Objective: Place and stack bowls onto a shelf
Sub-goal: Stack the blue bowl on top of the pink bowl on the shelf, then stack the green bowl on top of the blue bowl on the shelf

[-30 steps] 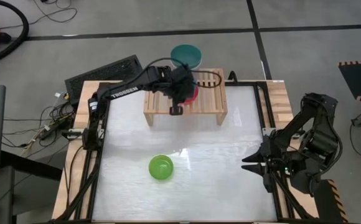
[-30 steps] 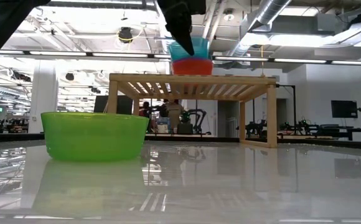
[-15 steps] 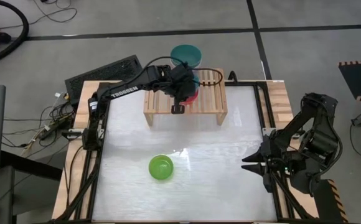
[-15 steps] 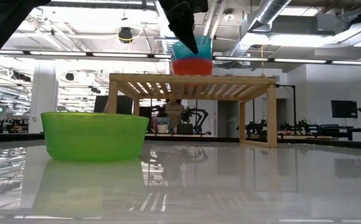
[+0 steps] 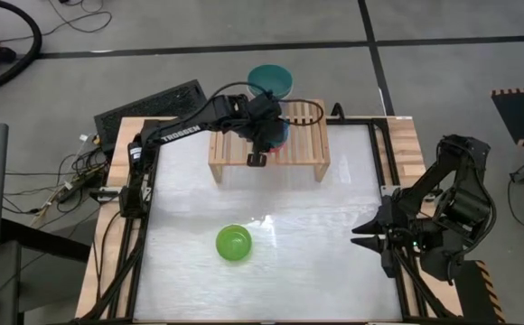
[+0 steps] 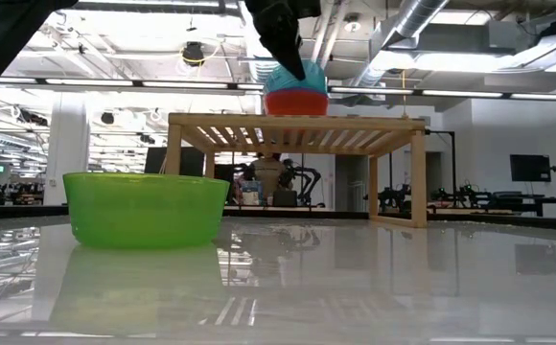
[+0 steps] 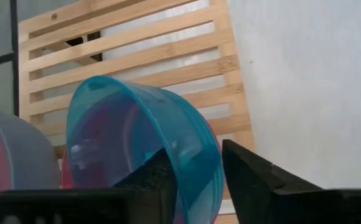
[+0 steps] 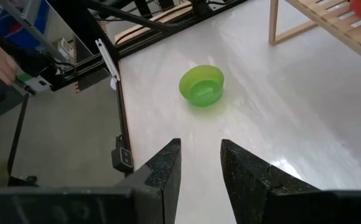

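Note:
My left gripper (image 5: 271, 135) is over the light-wood shelf (image 5: 309, 144), opening on the cyan bowl (image 7: 137, 137). That bowl sits tilted in the red bowl (image 6: 295, 103), which rests on the slatted top. A dark teal bowl (image 5: 269, 78) shows at the shelf's far side; the arm hides what it rests on. The lime green bowl (image 5: 233, 244) stands upright on the table near the near edge. My right gripper (image 5: 357, 236) waits open at the table's right side. My left gripper is opening at the cyan bowl's rim (image 7: 213, 167), one finger inside the bowl (image 7: 159, 177) and one outside (image 7: 249, 177). The fingers come slanting down from above. The bowl is tilted, and its lower part lies in the red bowl (image 7: 65, 177).
The shelf (image 6: 297, 123) stands at the table's far edge, with bare slats toward its right end. The white table top (image 5: 316, 226) lies bare between the shelf and the lime green bowl (image 8: 201, 85). A keyboard (image 5: 149, 104) and cables lie off the table's far-left corner.
My left gripper has barely moved. The cyan bowl, upright a second ago, has tipped over to one side in the red bowl. The gripper is opening at the rim.

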Robot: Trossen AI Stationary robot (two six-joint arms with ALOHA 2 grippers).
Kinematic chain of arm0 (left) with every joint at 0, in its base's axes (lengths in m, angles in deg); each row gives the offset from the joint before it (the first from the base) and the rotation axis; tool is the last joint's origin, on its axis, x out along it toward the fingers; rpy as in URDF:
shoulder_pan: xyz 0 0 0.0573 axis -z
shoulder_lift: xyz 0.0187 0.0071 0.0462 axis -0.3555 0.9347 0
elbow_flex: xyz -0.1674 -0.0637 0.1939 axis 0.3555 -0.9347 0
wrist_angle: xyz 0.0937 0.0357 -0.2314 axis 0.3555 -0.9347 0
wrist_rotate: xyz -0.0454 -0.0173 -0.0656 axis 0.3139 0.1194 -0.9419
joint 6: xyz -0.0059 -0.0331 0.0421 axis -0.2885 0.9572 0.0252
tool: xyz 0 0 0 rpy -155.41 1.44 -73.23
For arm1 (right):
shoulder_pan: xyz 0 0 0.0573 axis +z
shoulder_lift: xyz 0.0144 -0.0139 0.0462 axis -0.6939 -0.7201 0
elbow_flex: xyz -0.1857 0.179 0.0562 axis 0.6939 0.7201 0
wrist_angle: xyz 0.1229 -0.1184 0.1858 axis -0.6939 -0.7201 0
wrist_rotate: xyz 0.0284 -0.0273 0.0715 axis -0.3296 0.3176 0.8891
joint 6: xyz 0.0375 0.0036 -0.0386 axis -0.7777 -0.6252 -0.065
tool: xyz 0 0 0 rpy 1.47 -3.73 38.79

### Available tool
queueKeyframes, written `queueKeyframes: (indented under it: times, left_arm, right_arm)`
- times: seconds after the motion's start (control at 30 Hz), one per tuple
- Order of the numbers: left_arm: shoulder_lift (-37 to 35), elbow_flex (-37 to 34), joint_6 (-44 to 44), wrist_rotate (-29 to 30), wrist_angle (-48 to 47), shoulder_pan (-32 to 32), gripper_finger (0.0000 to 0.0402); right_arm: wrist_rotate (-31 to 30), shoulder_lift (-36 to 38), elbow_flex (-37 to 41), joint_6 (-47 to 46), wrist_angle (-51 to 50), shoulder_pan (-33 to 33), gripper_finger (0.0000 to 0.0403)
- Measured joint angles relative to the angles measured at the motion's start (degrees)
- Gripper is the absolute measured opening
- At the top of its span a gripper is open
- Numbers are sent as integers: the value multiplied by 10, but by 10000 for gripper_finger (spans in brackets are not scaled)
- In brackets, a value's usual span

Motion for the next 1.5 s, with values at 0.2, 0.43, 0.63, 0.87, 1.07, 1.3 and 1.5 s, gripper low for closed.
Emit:
queueKeyframes:
  times: [0.2,0.43,0.63,0.87,1.07,1.3,1.5]
  left_arm:
    - [0,0,-16,12,2,0,142]
    - [0,8,-12,40,4,1,169]
    - [-1,58,-3,55,3,1,170]
    - [-14,78,15,117,4,15,153]
    - [-11,68,27,144,-13,35,63]
    - [-9,1,50,185,2,43,7]
    - [-10,-18,45,213,3,55,1]
  right_arm:
    - [0,0,0,0,-7,0,139]
    - [0,0,0,-1,-14,0,139]
    - [0,0,0,-1,-15,0,139]
    - [0,0,0,-1,-15,0,139]
    - [0,0,0,-1,-15,0,139]
    - [0,0,0,-7,-14,0,139]
    - [0,0,0,-10,-14,0,139]
